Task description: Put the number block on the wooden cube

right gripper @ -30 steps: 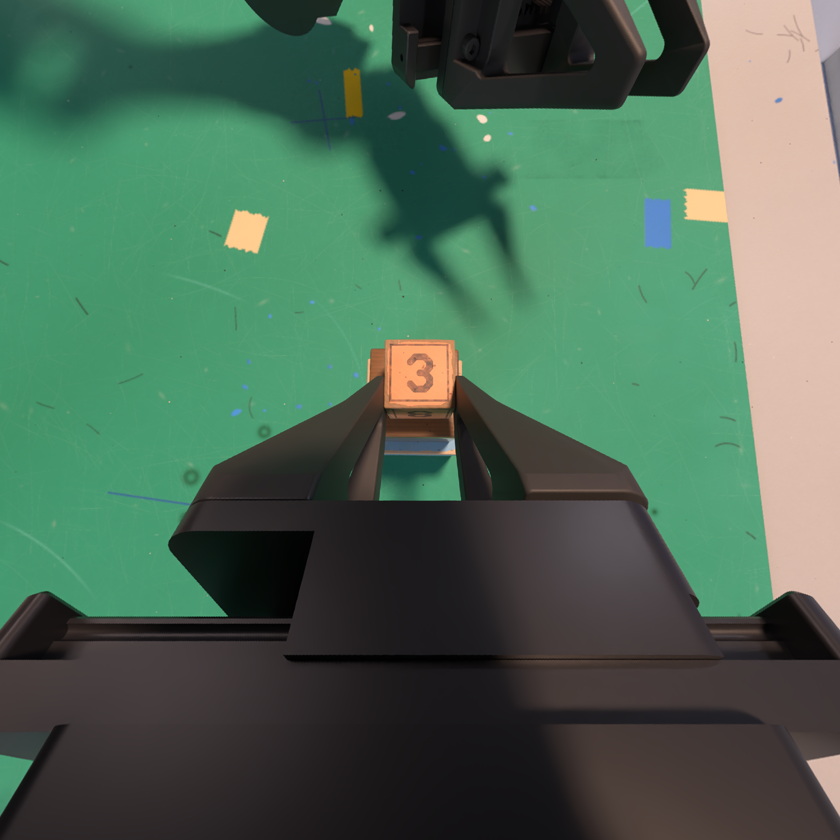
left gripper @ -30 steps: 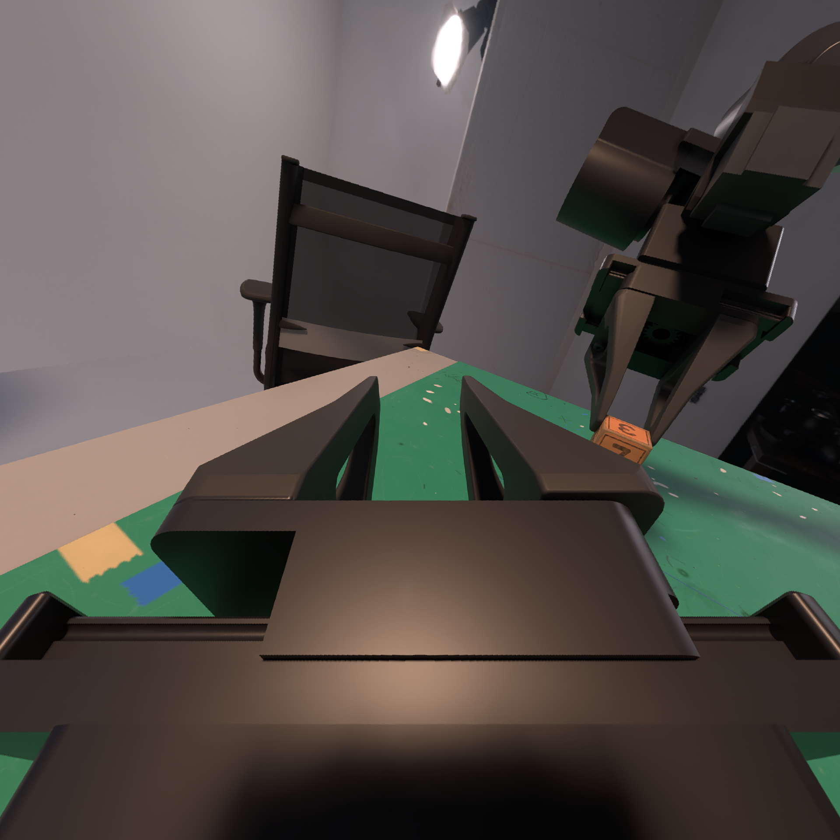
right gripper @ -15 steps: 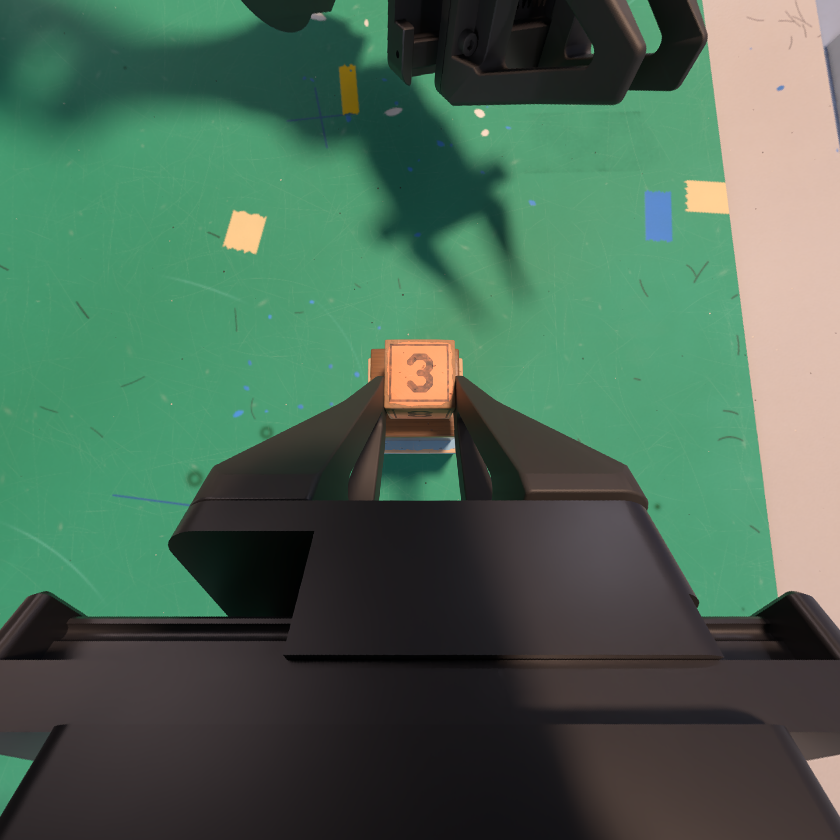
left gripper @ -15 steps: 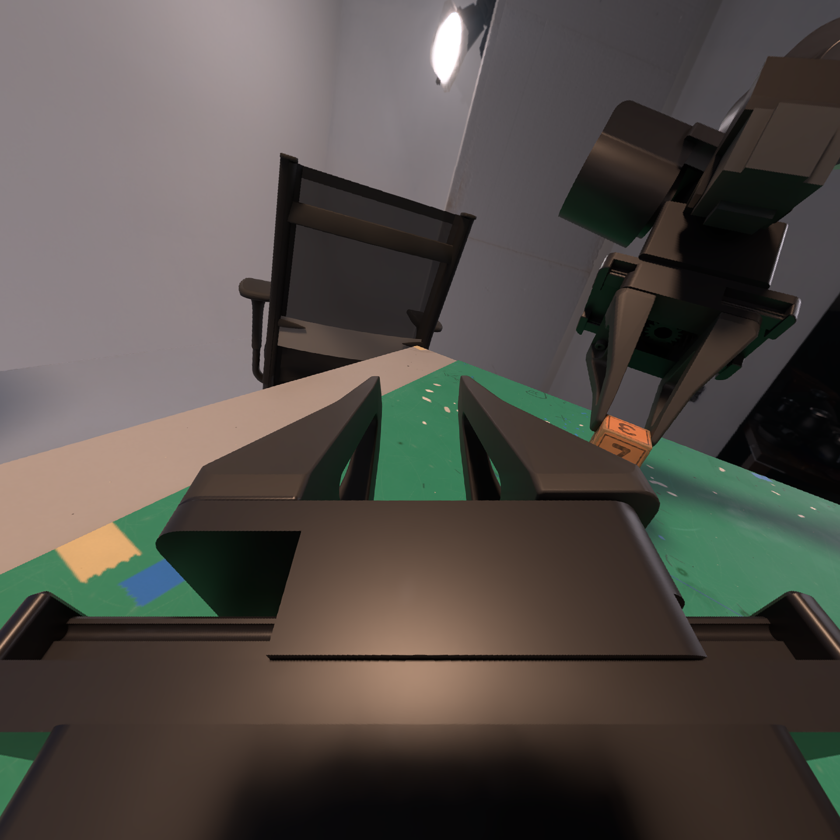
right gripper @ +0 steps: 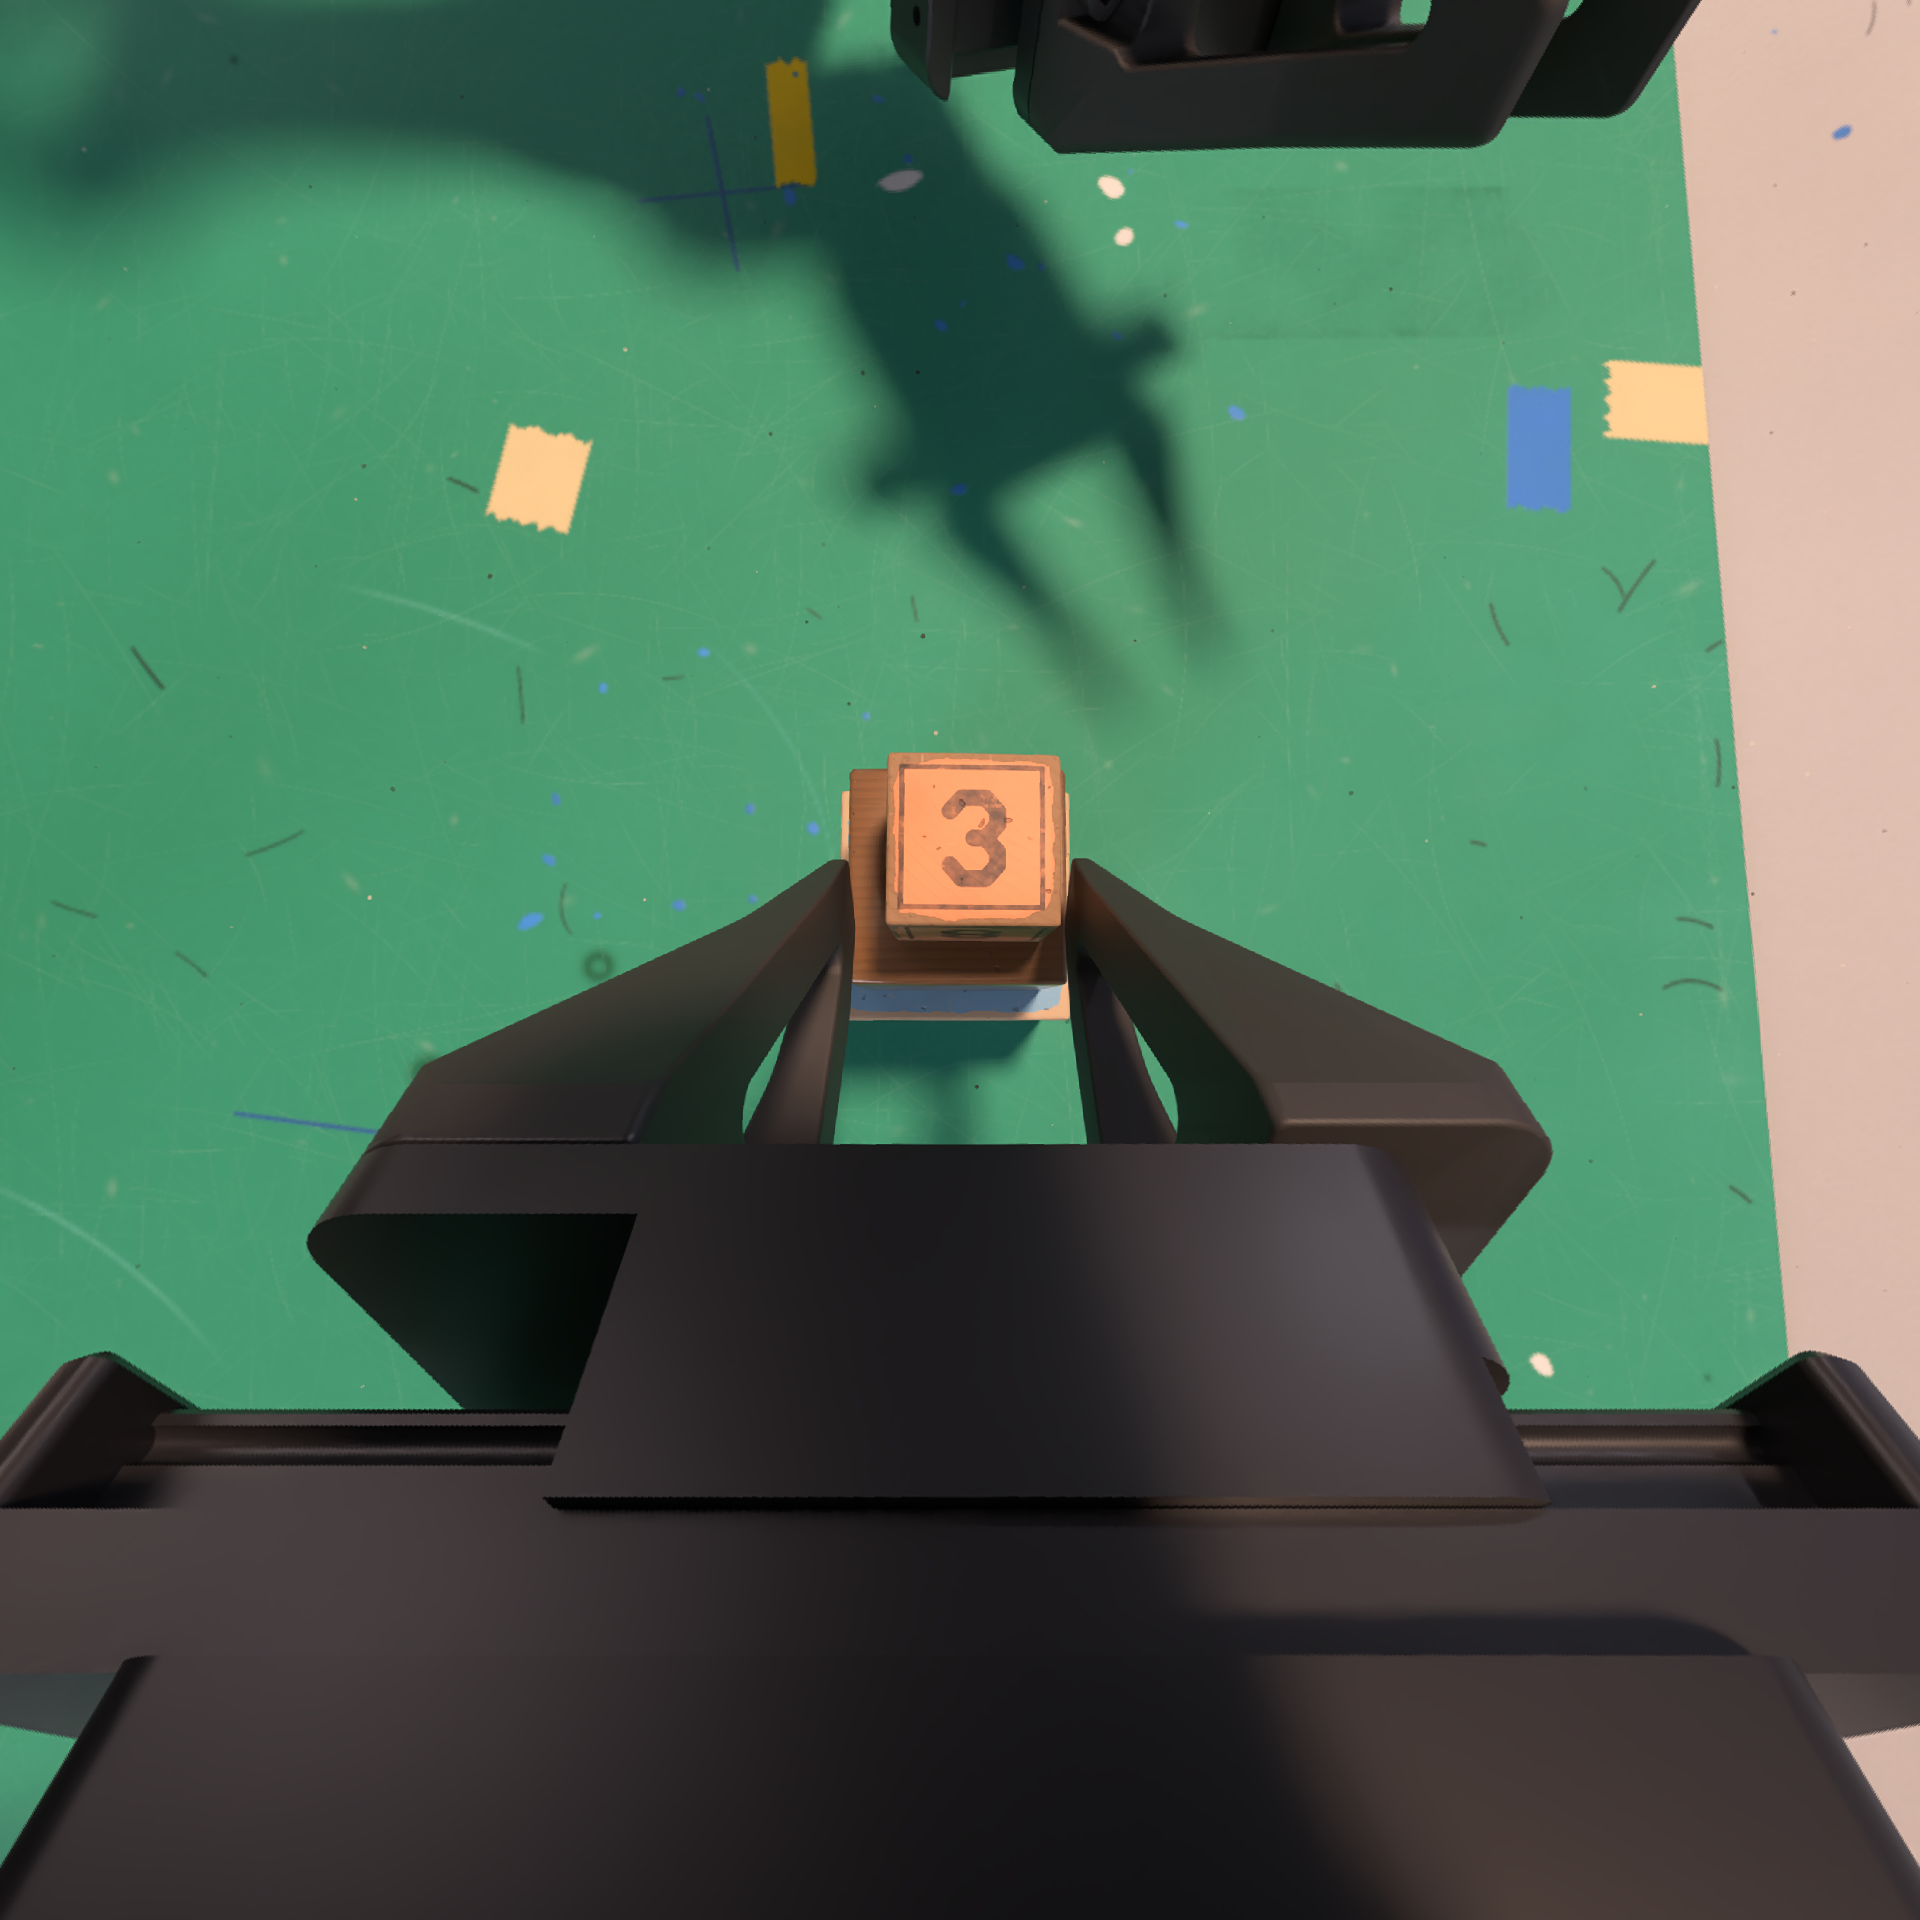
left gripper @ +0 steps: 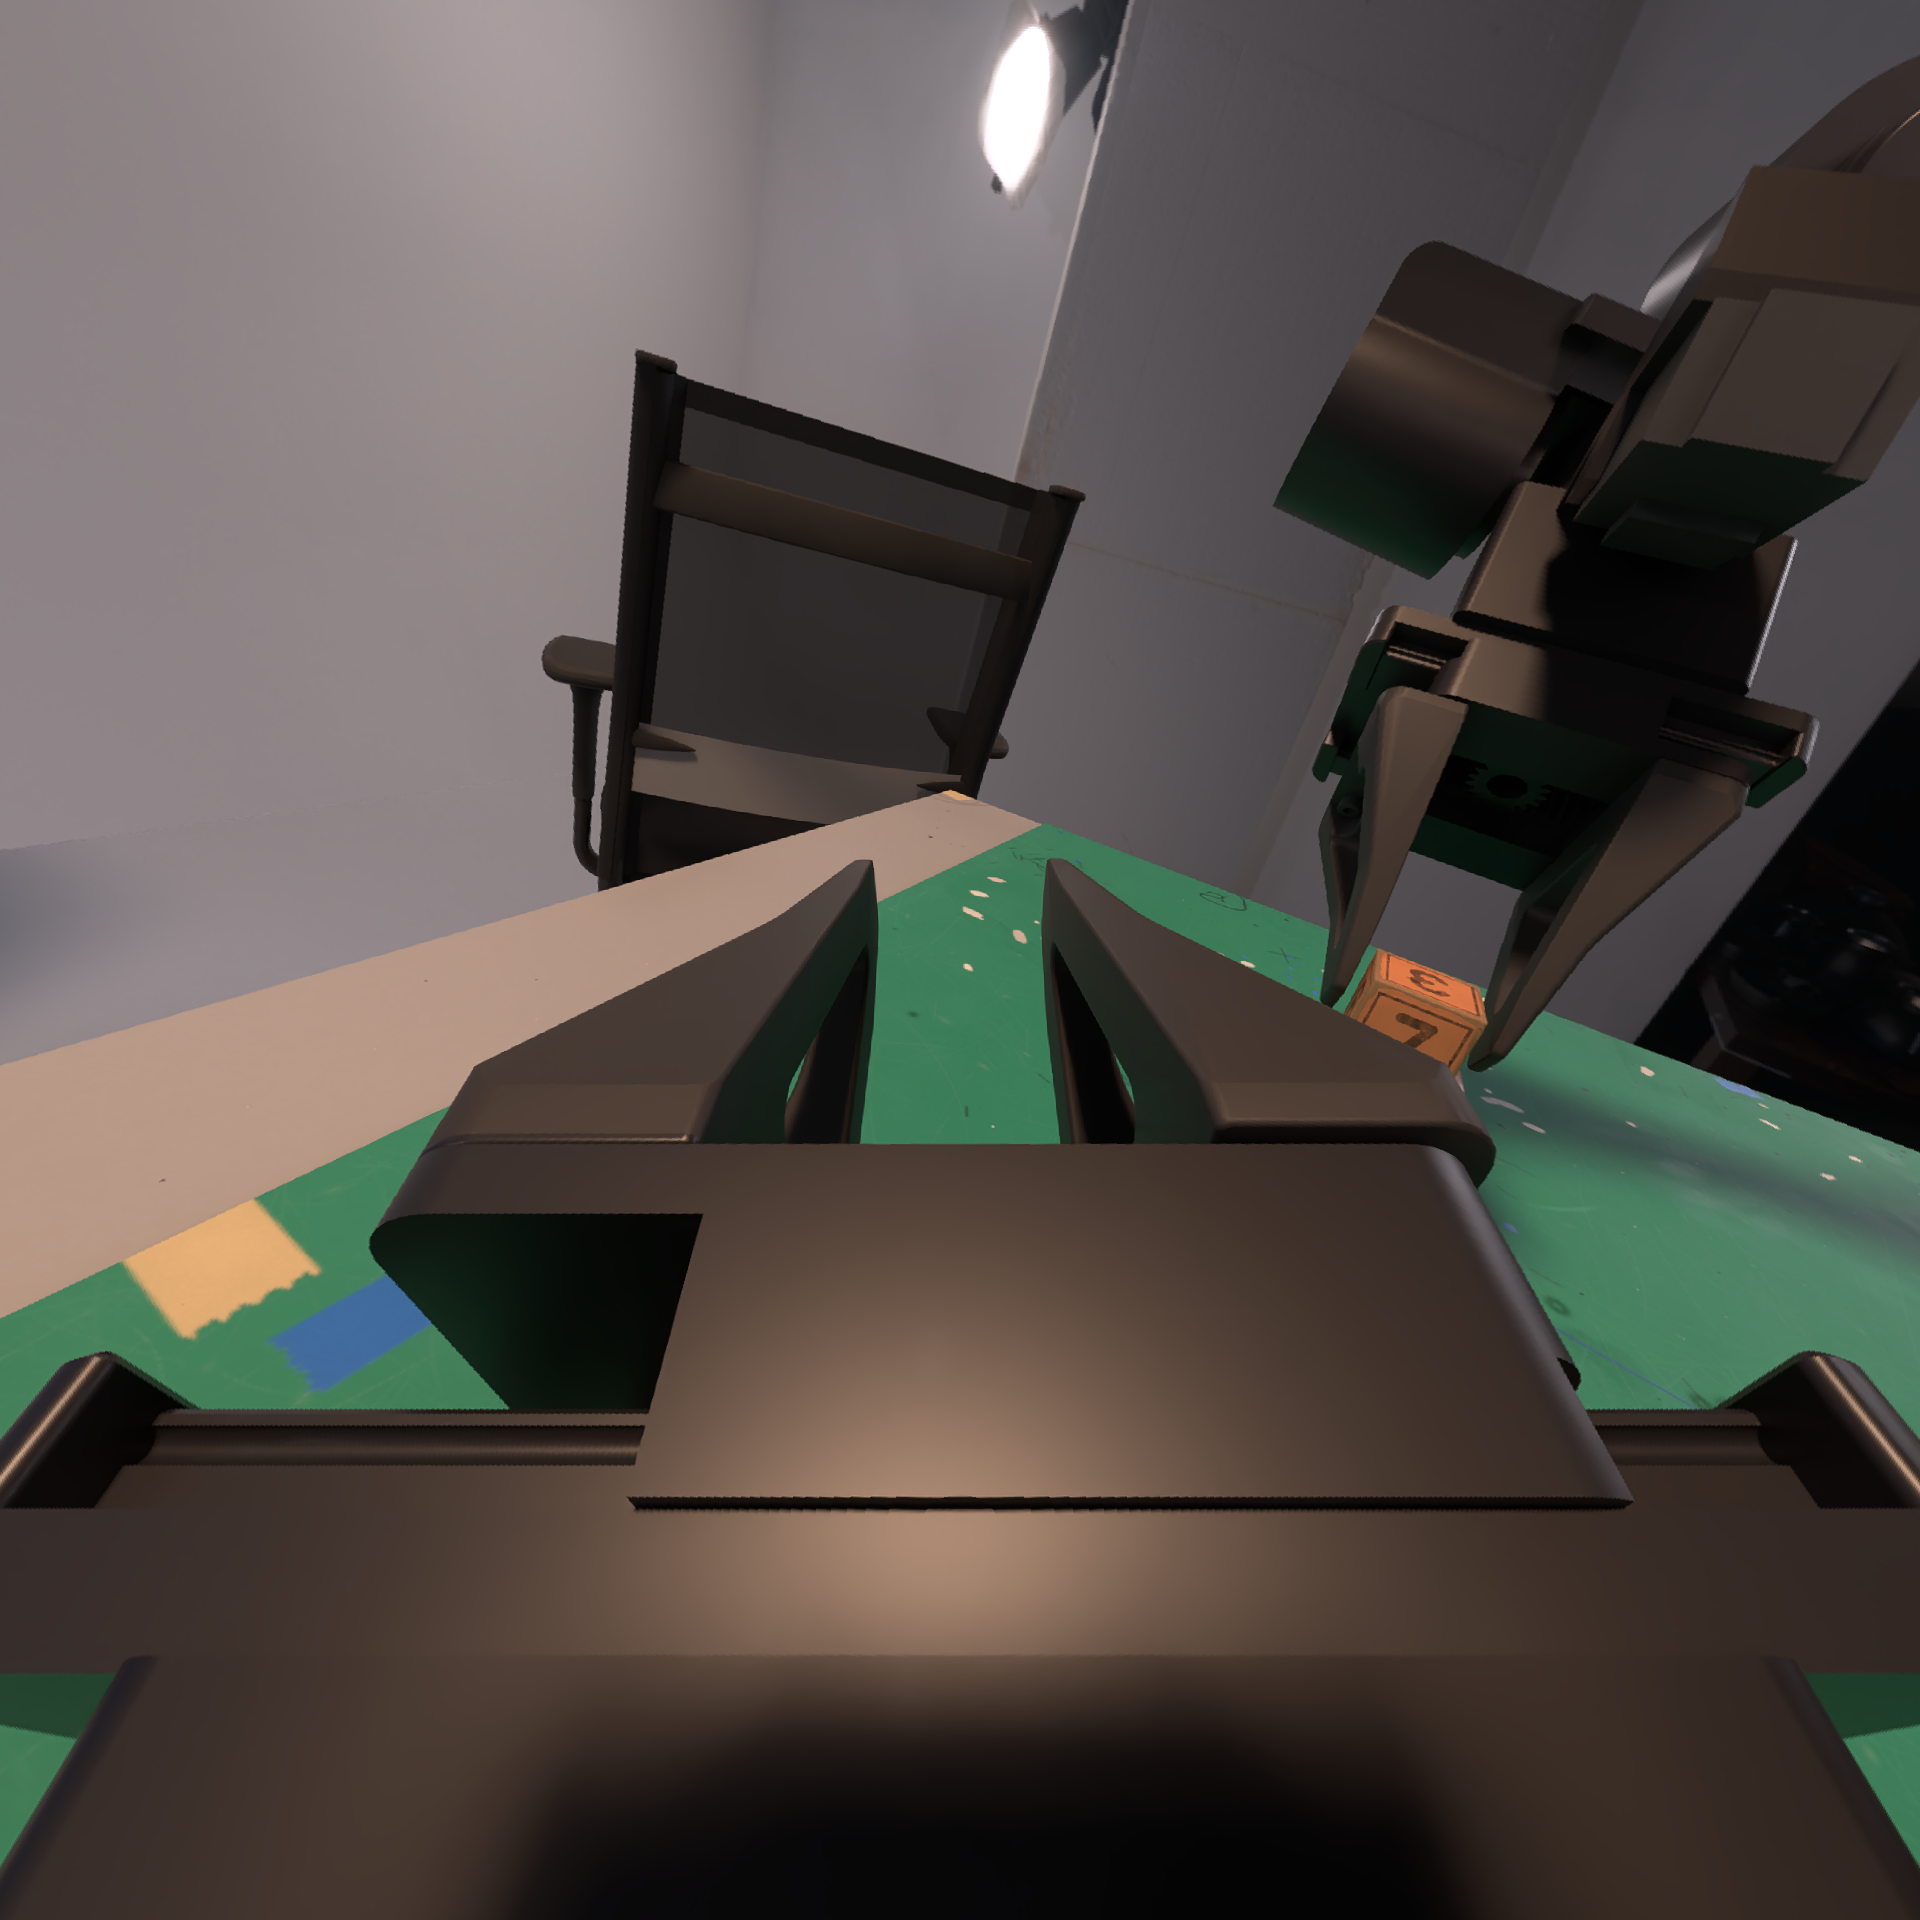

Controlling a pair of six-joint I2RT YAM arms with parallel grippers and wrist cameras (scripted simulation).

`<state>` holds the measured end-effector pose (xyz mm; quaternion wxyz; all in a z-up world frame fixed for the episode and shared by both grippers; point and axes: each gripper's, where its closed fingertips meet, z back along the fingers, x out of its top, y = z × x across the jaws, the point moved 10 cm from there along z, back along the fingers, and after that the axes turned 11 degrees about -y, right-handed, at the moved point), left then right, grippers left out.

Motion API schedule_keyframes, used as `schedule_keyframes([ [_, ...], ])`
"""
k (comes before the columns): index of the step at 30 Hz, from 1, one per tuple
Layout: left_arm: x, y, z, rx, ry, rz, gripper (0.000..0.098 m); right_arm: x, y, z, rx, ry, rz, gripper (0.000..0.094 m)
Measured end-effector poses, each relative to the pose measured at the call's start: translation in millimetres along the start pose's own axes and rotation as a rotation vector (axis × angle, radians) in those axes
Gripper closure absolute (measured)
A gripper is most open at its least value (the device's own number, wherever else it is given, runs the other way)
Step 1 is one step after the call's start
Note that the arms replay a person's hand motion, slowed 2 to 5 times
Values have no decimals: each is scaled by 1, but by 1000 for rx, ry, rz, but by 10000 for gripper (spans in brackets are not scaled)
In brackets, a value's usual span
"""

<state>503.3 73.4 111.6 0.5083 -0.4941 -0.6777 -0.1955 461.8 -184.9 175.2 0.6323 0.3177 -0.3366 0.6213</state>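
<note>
The orange number block (right gripper: 975,840) sits on the wooden cube (right gripper: 956,961), whose near face is blue. My right gripper (right gripper: 958,873) points down over the stack, fingers on either side of the block with a small gap on each side, so it is open. In the left wrist view the block (left gripper: 1415,1006) shows between the right gripper's fingers (left gripper: 1408,1029); the cube is hidden behind my left gripper's right finger. My left gripper (left gripper: 958,883) is open and empty, low over the green mat, left of the stack.
The green mat (right gripper: 416,727) carries tape patches in cream (right gripper: 538,478), blue (right gripper: 1538,447) and yellow (right gripper: 790,120). The bare tan table edge (right gripper: 1829,623) runs along the right. A black chair (left gripper: 821,644) stands beyond the table. The left gripper's body (right gripper: 1299,73) is past the stack.
The right gripper's fingers have spread away from the number block's sides; the block stays on the wooden cube. The left gripper has barely moved.
</note>
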Motion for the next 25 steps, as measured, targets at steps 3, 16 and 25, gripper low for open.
schedule_keyframes([
  [3,0,0,0,0,0,0,710,0,0,0,3,0,6,573],
  [16,0,0,0,-1,0,0,718,-3,-8,31,-19,-14,48,514],
  [25,0,0,0,-1,0,0,722,-35,-32,51,-103,-113,-41,533],
])
